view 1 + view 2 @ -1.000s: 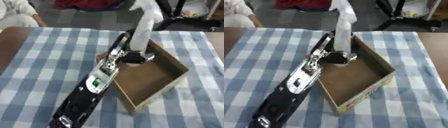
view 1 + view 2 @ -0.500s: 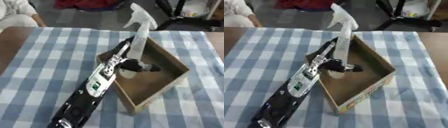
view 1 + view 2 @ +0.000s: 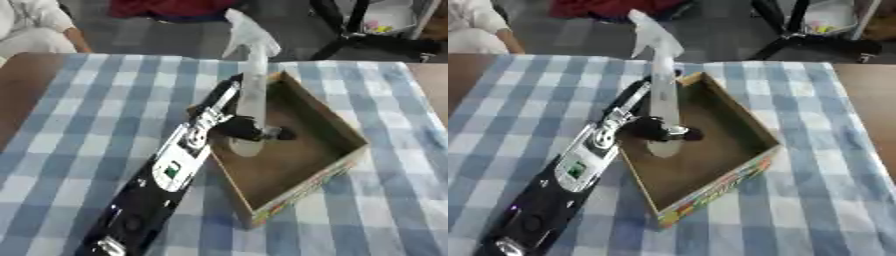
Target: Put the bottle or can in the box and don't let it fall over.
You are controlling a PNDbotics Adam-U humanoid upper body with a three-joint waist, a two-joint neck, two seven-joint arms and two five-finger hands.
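Compared w/ a sec ago, the spray bottle (image 3: 253, 95) is sitting lower: its base is now down inside the box (image 3: 337, 131), resting on the box floor near the left wall, and it's standing pretty much upright w/ the white trigger head sticking up past the box's far corner. Earlier it was being held higher, over the box's far-left side. The left hand (image 3: 248, 129) is coming in from the lower left along w/ the long black arm, and its fingers are still curled round the lower part of the bottle, one finger poking out toward the box's middle. The box has also shifted a bit, not the head cam.

Right hand isn't showing in either view.

Surface: the box, brown cardboard w/ a colourful printed strip on its near outer wall, is sitting turned cornerwise on a blue and white checked cloth (image 3: 824, 165). The brown table (image 3: 868, 100) is peeking out beyond the cloth, right of the box and also far left of it.

Room: behind the box there's a grey floor, black stand legs (image 3: 798, 35) to the upper right, something red at the top.
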